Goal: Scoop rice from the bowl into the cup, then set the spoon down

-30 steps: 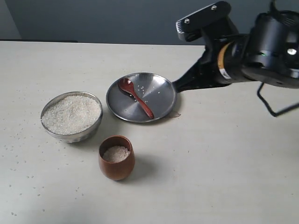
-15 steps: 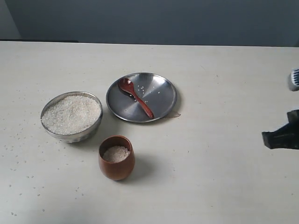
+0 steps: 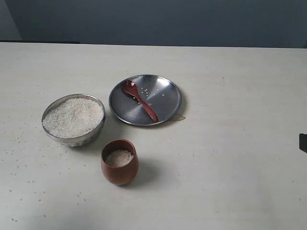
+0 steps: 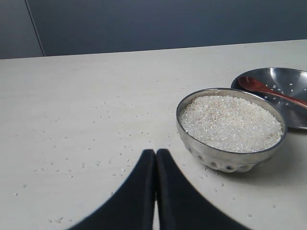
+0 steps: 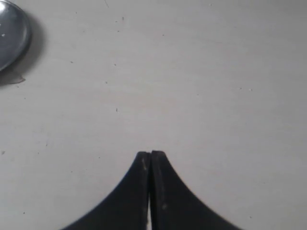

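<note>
The steel bowl [image 3: 73, 119] holds a heap of white rice [image 3: 73, 117] on the table's left. In front of it stands the brown wooden cup [image 3: 119, 162] with rice inside. The dark wooden spoon [image 3: 139, 99] lies on a flat steel plate [image 3: 165, 98] behind the cup, with nothing holding it. My left gripper [image 4: 155, 152] is shut and empty over the table, close beside the bowl [image 4: 232, 128]. My right gripper [image 5: 151, 154] is shut and empty over bare table, far to the right of the plate [image 5: 12, 33]. Only a dark sliver of the right arm [image 3: 303, 143] shows at the exterior view's right edge.
Loose rice grains [image 4: 115, 153] are scattered on the table around the bowl and a few lie on the plate. A small clear scrap [image 3: 179, 118] lies at the plate's right rim. A dark wall runs behind the table's far edge [image 3: 153, 45].
The right arm, which hung over the plate's right side a second ago, has pulled back to the right and almost left the exterior view. The spoon, bowl and cup have not moved.
</note>
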`<move>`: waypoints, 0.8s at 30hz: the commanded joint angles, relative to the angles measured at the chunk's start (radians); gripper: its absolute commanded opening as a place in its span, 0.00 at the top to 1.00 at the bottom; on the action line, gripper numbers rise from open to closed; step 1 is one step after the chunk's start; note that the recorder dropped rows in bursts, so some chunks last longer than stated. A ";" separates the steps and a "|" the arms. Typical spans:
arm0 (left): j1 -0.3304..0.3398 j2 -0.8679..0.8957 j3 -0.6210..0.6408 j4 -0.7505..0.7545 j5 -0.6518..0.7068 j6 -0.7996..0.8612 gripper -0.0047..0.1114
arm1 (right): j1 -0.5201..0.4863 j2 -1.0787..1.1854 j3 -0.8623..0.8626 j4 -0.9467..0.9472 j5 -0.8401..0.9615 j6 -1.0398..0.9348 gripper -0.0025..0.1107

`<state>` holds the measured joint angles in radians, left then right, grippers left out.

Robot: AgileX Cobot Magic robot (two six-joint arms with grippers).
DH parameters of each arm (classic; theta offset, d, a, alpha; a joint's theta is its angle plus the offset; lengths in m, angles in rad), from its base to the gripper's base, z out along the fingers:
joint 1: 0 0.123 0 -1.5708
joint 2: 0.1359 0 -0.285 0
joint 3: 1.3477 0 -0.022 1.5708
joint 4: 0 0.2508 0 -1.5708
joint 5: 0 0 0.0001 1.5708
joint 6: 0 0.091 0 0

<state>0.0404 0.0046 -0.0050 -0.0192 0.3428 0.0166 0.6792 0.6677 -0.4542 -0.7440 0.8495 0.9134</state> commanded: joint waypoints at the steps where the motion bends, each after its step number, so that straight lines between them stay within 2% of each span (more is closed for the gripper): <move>1: 0.002 -0.005 0.005 0.003 -0.009 -0.005 0.96 | -0.059 -0.071 0.003 -0.003 -0.002 0.003 0.98; 14: 0.002 -0.005 0.005 0.003 -0.009 -0.005 0.96 | -0.418 -0.225 0.003 -0.003 -0.011 0.003 0.98; 24: 0.002 -0.005 0.005 0.003 -0.009 -0.005 0.96 | -0.703 -0.244 0.003 -0.001 -0.009 0.003 0.98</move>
<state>0.0404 0.0046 -0.0050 -0.0192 0.3428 0.0166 0.0354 0.4297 -0.4542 -0.7403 0.8455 0.9156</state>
